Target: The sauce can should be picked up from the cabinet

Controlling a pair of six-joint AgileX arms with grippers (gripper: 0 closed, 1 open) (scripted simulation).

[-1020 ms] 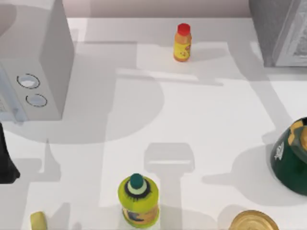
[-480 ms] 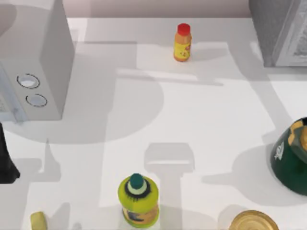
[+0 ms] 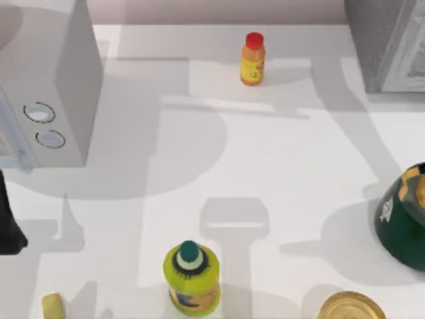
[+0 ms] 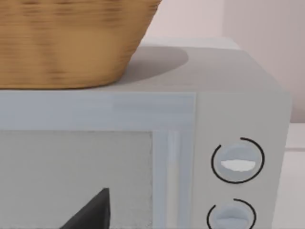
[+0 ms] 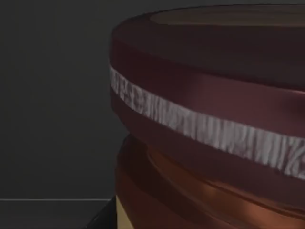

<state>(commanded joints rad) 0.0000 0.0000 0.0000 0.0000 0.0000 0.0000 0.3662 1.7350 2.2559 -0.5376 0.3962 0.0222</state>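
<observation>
Sauce can (image 5: 209, 119) sits close before the cabinet's (image 5: 52, 95) dark wall.

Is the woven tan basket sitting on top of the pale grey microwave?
Yes: the woven tan basket rests on the pale grey microwave, casting a shadow there.

Sauce can (image 5: 209, 119) cut off by right wrist view's edges, base unseen. Cabinet (image 3: 388, 43) clipped at top view's upper right corner. Microwave (image 3: 46, 86) cut at left edge; basket (image 4: 66, 40) on it cropped in left wrist view. Gold-topped can (image 3: 352, 307), green bowl (image 3: 405, 216), small yellow object (image 3: 53, 307) partly out of frame.
</observation>
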